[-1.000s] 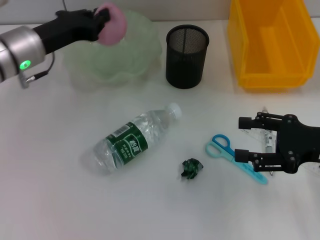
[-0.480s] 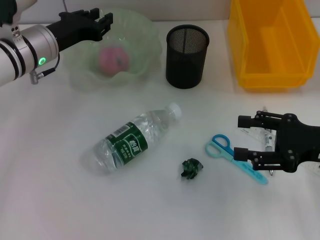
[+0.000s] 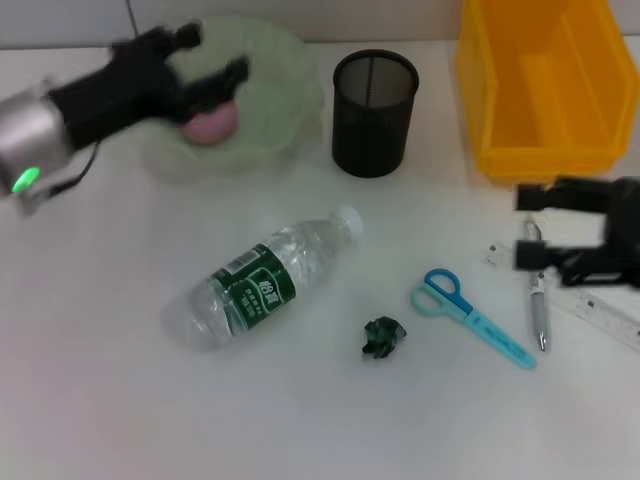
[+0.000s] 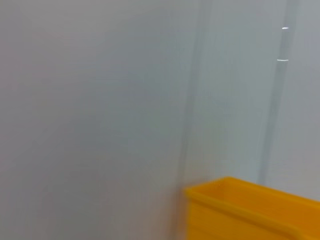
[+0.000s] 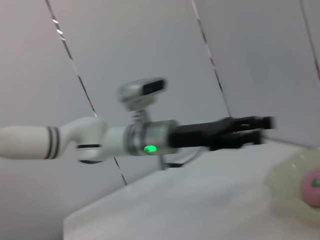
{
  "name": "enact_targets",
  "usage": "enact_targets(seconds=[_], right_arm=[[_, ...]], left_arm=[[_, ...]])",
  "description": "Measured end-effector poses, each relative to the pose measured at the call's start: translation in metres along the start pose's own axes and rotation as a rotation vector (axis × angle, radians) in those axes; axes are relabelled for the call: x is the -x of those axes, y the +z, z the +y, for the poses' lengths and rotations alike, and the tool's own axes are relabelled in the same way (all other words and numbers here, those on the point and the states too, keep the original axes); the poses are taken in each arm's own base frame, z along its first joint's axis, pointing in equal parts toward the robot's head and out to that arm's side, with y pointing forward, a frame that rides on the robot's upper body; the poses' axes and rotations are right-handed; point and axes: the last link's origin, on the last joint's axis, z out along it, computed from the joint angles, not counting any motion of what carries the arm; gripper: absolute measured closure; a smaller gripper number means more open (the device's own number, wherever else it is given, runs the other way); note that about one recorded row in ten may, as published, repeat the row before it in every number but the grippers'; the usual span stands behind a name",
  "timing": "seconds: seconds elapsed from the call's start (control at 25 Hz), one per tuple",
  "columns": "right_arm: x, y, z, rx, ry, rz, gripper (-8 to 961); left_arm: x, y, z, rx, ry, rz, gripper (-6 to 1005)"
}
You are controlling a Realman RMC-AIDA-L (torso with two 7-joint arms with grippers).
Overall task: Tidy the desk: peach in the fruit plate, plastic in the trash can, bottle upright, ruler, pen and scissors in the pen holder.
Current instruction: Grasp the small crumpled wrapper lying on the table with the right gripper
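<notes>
Fingers: your left gripper (image 3: 205, 60) stands apart and empty over the fruit plate (image 3: 290, 75), peach (image 3: 210, 124) lying inside; your right gripper (image 3: 530, 225) is spread above the pen (image 3: 538, 312). Bottle (image 3: 262, 284): lies on its side mid-desk, likely light, slick, crushable; grasp across the labelled middle.

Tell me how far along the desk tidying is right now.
Done: the peach sits in the fruit plate. In hand: nothing; the left gripper hovers open above the plate, the right gripper near the pen. Left: bottle lying down, plastic scrap, scissors, ruler.
</notes>
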Motion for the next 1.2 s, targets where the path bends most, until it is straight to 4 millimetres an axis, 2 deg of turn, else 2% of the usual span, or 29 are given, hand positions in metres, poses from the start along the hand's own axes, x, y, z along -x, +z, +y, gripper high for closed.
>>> enact_targets(seconds=[0.04,0.16,0.2,0.24,0.32,0.4,0.48,0.64,0.72,0.96,1.2], right_arm=[[0.013,-0.005,0.001,-0.021,0.021,0.034,134],[0.046,-0.010,0.005,-0.095,0.046,0.178,135],[0.056,-0.006,0.008,-0.113,0.058,0.256,135],[0.064,-0.002,0.010,-0.134,0.070,0.329,135],[0.077,0.014,0.014,-0.167,0.074,0.491,136],[0.084,0.032,0.016,-0.188,0.062,0.616,137],[0.085,0.055,0.019,-0.189,0.037,0.729,137],[0.075,0.100,0.026,-0.178,-0.051,0.863,138],[0.068,0.115,0.028,-0.183,-0.079,0.906,138],[0.049,0.151,0.031,-0.220,-0.171,0.997,137],[0.045,0.176,0.034,-0.256,-0.172,1.003,138]], left_arm=[[0.005,-0.013,0.006,0.029,0.027,0.007,246],[0.016,-0.038,0.017,0.088,0.073,0.011,218],[0.016,-0.038,0.017,0.088,0.073,0.011,209],[0.028,-0.057,0.028,0.124,0.086,0.008,199],[0.034,-0.066,0.033,0.126,0.080,0.009,181],[0.034,-0.066,0.033,0.126,0.080,0.009,162],[0.041,-0.074,0.037,0.107,0.064,0.009,154],[0.043,-0.074,0.038,0.102,0.063,0.007,156],[0.043,-0.071,0.038,0.101,0.063,0.008,157],[0.043,-0.068,0.039,0.102,0.061,0.005,160],[0.043,-0.066,0.038,0.099,0.057,0.001,164]])
